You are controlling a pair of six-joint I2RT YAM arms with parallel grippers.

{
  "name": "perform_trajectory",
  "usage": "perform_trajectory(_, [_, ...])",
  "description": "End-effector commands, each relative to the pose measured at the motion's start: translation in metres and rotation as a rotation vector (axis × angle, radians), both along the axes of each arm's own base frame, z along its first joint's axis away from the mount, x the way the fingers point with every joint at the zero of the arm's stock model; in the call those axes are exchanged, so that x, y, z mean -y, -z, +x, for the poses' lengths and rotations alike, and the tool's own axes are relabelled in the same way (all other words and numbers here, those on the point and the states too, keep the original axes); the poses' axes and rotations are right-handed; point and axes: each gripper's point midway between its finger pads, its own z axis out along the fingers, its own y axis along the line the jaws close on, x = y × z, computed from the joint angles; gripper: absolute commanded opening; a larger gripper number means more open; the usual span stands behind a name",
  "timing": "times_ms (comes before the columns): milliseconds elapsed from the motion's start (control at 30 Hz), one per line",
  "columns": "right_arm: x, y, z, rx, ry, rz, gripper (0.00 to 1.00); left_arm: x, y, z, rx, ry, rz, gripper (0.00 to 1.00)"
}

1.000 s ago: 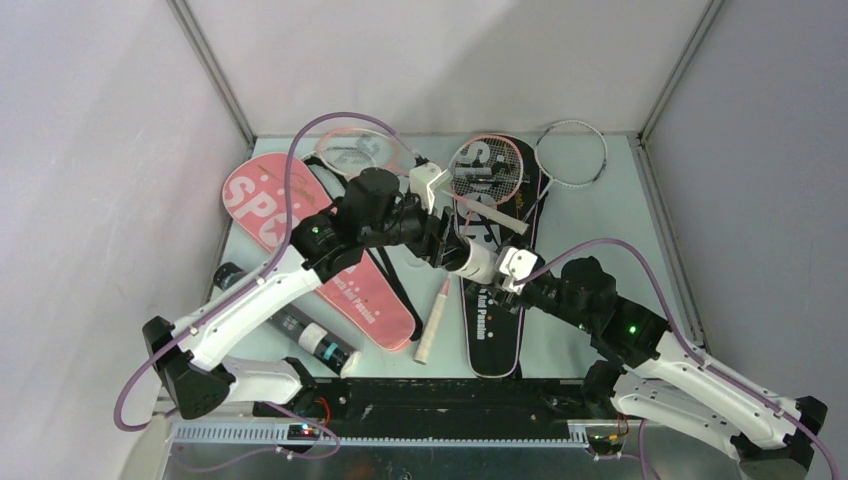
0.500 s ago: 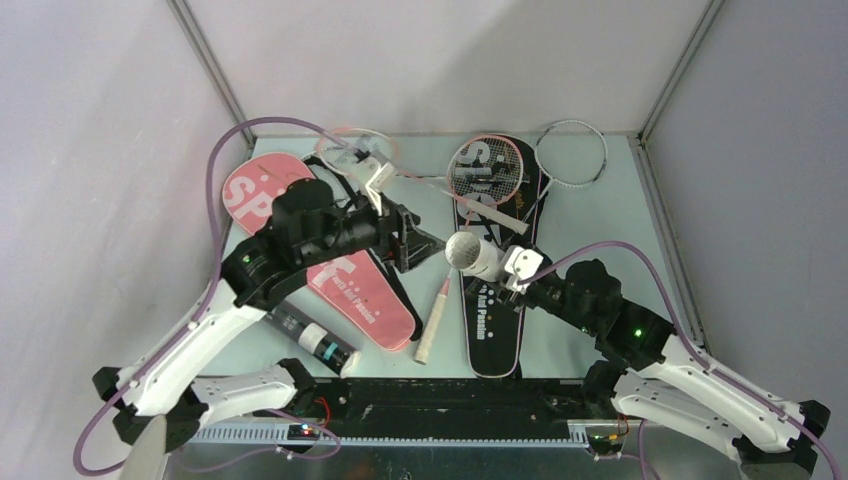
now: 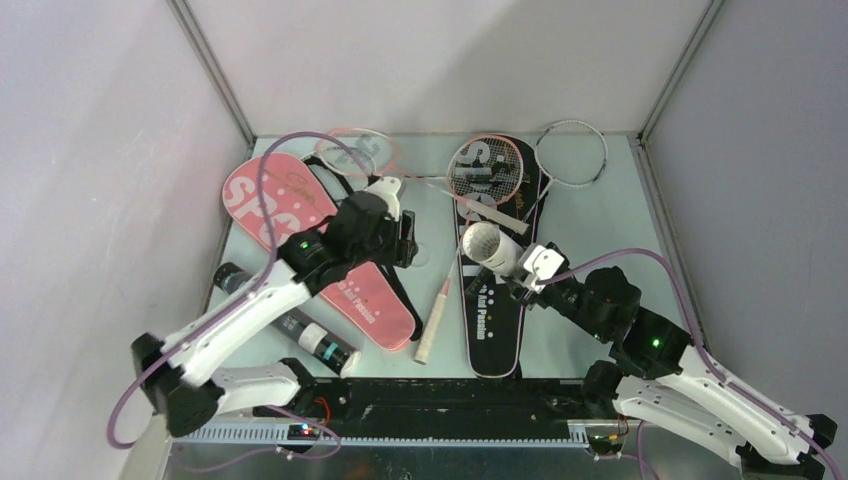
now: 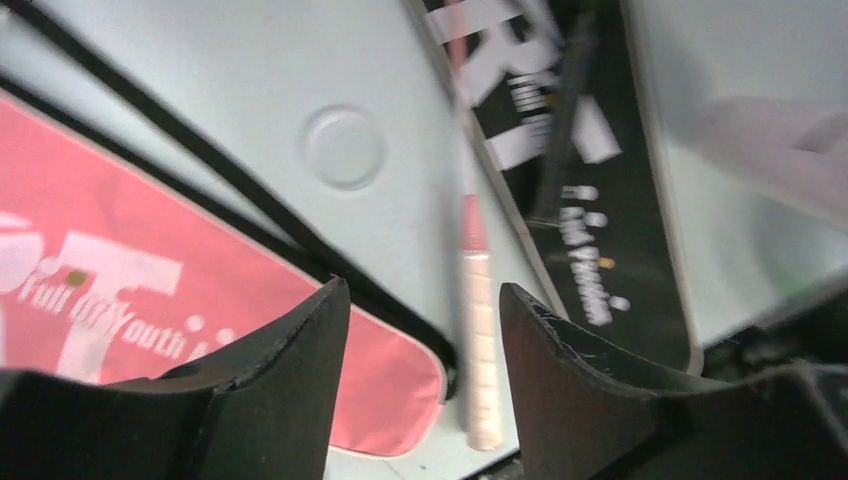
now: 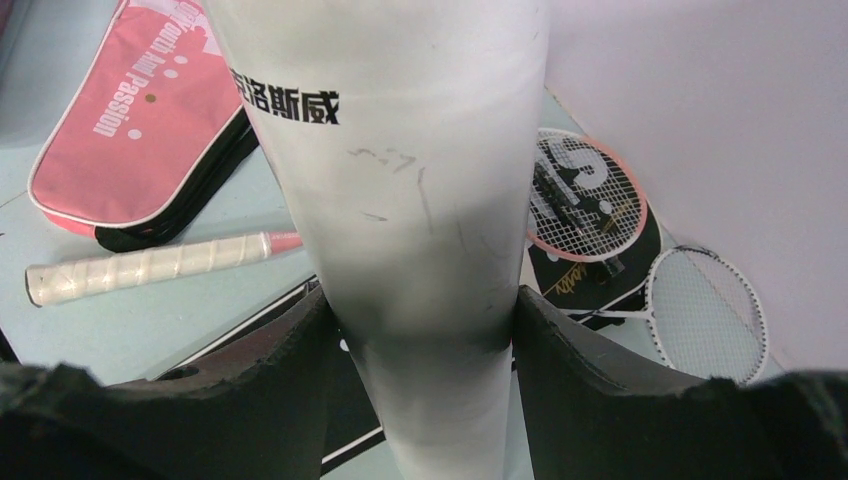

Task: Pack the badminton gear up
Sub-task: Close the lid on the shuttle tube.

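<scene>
My right gripper [image 3: 520, 272] is shut on a white shuttle tube [image 3: 492, 248], held tilted above the black cover [image 3: 490, 325]; its open mouth faces up and left. In the right wrist view the tube [image 5: 410, 200] fills the gap in that gripper [image 5: 420, 310], with both fingers pressed on its sides. My left gripper [image 3: 407, 240] hangs open and empty over the pink cover's [image 3: 255, 200] right edge. Between its fingers [image 4: 422, 290], lower down, lie the pink racket's wrapped handle [image 4: 478, 340] and the pink cover [image 4: 120, 290]. The pink racket head [image 3: 485, 170] rests on the black cover.
A black shuttle tube [image 3: 300, 330] lies at the near left beside the pink cover. A white racket [image 3: 570, 155] lies at the far right and another racket head [image 3: 355, 148] at the far left. Slanting walls close in the table on three sides.
My left gripper has pulled away from the white tube's mouth, leftward toward the pink cover. My right gripper has carried the tube slightly right and farther back.
</scene>
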Motion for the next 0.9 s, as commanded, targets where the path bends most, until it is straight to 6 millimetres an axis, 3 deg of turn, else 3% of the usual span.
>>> perform_trajectory(0, [0.006,-0.048,0.003,0.099,0.031,0.105,0.52,-0.023,0.040,0.034,-0.087,-0.199,0.095,0.62])
perform_trajectory(333, [0.011,-0.054,0.002,0.128,0.040,0.108,0.52,-0.014,0.126,0.106,-0.283,-0.251,0.099,0.53])
perform_trajectory(433, [0.011,-0.054,0.002,0.130,0.036,0.105,0.52,-0.009,0.139,0.120,-0.306,-0.248,0.117,0.52])
perform_trajectory(667, [0.008,-0.054,0.003,0.132,0.031,0.103,0.52,-0.010,0.194,0.129,-0.425,-0.274,0.128,0.47])
perform_trajectory(867, [0.006,-0.050,0.006,0.127,0.034,0.083,0.52,-0.011,0.219,0.126,-0.472,-0.273,0.138,0.39])
